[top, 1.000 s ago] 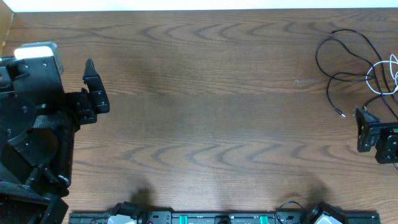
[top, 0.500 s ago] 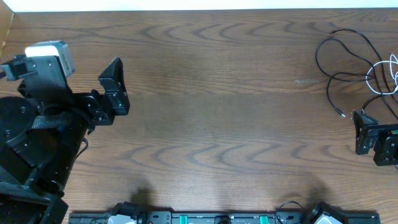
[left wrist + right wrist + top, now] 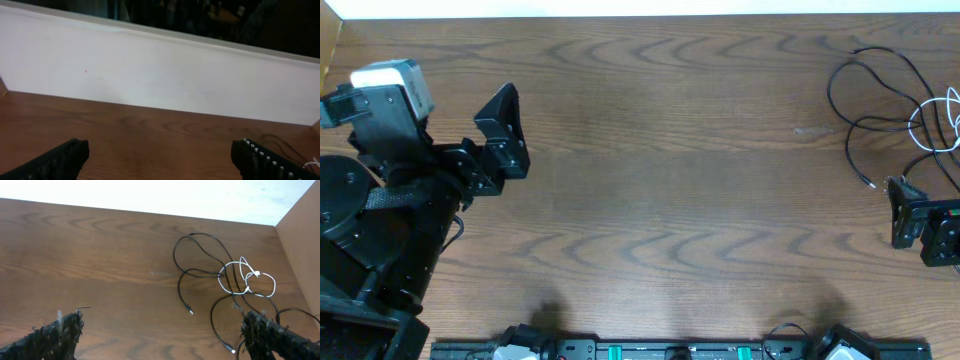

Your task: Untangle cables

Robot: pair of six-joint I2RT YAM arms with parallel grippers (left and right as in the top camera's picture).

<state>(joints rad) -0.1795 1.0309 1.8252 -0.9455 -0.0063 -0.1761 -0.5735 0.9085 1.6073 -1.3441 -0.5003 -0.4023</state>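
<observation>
The cables lie tangled at the table's far right. Black cables make loose loops, and a white cable coils among them at the edge. In the right wrist view the black cables and the white cable lie ahead of my right gripper, which is open and empty. One black plug end lies near its right finger. In the overhead view my right gripper sits just below the tangle. My left gripper is open and empty at the far left, far from the cables; it also shows in the left wrist view.
The wooden table has a white wall along its far edge. A raised wooden side wall stands at the right. The left arm's bulk fills the left side. A black rail runs along the front edge.
My left gripper swung right and out over the table, turning to show its open jaws, then settled. My right gripper shifted very slightly. The cables have not moved.
</observation>
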